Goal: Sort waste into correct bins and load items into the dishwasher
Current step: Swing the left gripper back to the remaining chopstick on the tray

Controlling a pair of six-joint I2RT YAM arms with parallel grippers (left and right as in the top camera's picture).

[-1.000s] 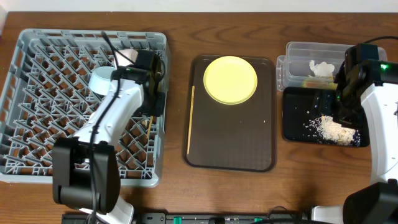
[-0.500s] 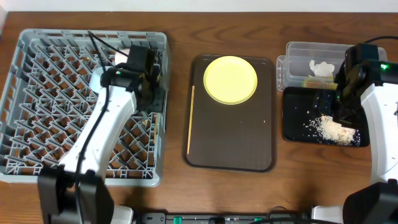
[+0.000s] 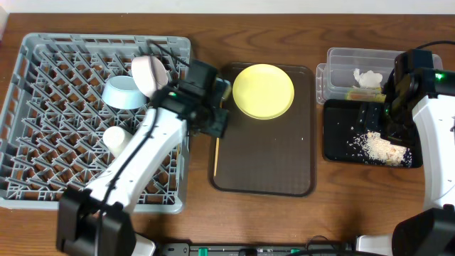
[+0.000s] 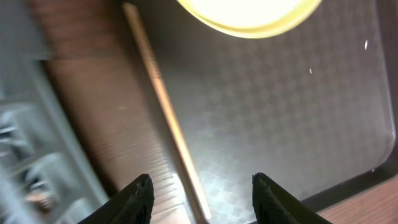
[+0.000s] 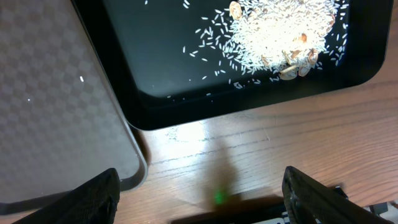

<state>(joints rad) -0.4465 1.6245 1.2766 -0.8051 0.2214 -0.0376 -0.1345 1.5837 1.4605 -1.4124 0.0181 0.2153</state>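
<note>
Now to the wooden chopstick (image 4: 165, 106): lies flat along the left edge of the dark brown serving tray (image 3: 263, 167), running near to far, just left of the yellow plate (image 3: 264, 91) and apart from it. It is one stick, not a pair lying together. Looks thin, stiff, smooth and very light, so likely to roll or skate on the tray's patterned floor if pushed from one side only. Probably best taken near the middle of its length, with fingers set across the narrow way, to keep it from tipping on the lift. Needs the jaws brought almost together before any bite.

Above it hangs the left gripper (image 4: 202, 198), spread, nothing between the fingers, with the stick's near part running down between them.

As for the plate: rigid, glossy, probably slippery. Sits flat on the far part of the tray, offering only its rim for a pinch.

Far right hangs the right gripper (image 5: 202, 199), spread wide and empty, over the near edge of the black tray (image 5: 161, 62) with the rice scraps (image 5: 273, 31) heaped inside.
</note>
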